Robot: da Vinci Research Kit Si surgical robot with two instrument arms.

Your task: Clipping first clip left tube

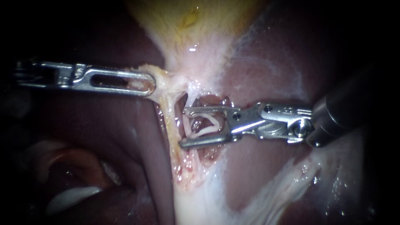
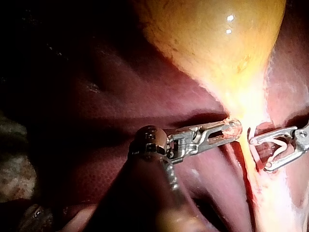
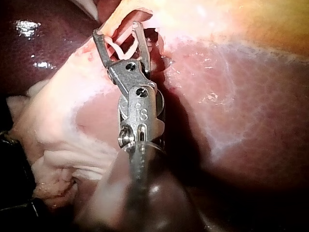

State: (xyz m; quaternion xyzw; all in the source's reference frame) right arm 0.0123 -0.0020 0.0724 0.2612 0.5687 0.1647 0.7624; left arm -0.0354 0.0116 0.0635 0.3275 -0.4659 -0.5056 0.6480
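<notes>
Below the gallbladder, left instrument grips tissue, left of right instrument's clip, apparently astride a tube.

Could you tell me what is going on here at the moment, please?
The left tool has its jaws shut on pale tissue just below the gallbladder, holding it out to the side. The right tool carries an open white clip between its jaws and has it at a thin tube in the cleared gap. The clip is not yet closed.
</notes>
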